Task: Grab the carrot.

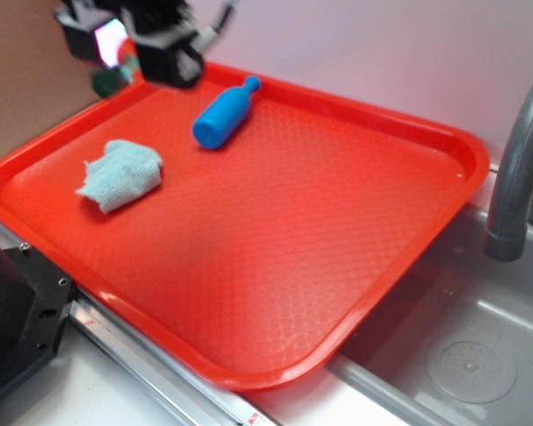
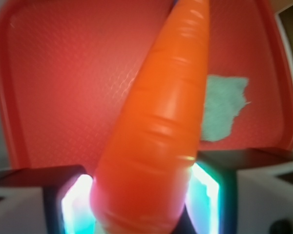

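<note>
A: Where's the gripper (image 1: pixel 124 55)?

B: Top left of the exterior view, raised over the far-left corner of the tray (image 1: pixel 444 142). Only the black head shows; the arm runs out of frame.

A: Jaws?

B: Closed on the carrot (image 2: pixel 158 122). In the wrist view both fingers (image 2: pixel 68 204) press its thick end from left and right, and the tapered tip points away from the camera. The pads glow white-cyan.

A: Touching the tray?

B: Looks clear of it, carrot lifted with the gripper. In the exterior view just a bit of orange and green peeks past the black housing.
</note>
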### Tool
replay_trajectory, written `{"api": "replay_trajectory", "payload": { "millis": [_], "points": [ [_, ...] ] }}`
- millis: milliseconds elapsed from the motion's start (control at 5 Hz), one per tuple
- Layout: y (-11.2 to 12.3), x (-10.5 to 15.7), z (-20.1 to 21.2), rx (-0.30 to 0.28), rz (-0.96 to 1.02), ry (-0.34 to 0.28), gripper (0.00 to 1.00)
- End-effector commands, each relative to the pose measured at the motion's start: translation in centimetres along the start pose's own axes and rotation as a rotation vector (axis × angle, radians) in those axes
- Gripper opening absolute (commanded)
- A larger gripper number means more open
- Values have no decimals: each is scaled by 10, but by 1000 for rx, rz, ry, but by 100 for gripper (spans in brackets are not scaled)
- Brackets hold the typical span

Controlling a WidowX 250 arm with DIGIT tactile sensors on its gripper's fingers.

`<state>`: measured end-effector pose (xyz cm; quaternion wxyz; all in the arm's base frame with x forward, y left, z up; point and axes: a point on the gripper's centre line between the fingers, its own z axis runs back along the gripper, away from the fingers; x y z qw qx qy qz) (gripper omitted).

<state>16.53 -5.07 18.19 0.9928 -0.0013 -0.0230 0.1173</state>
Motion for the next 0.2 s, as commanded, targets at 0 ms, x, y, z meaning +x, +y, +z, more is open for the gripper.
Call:
{"api": "replay_trajectory", "payload": {
  "millis": [0],
  "points": [
    [16, 5, 19, -11, 158, -79, 0]
  ]
}}
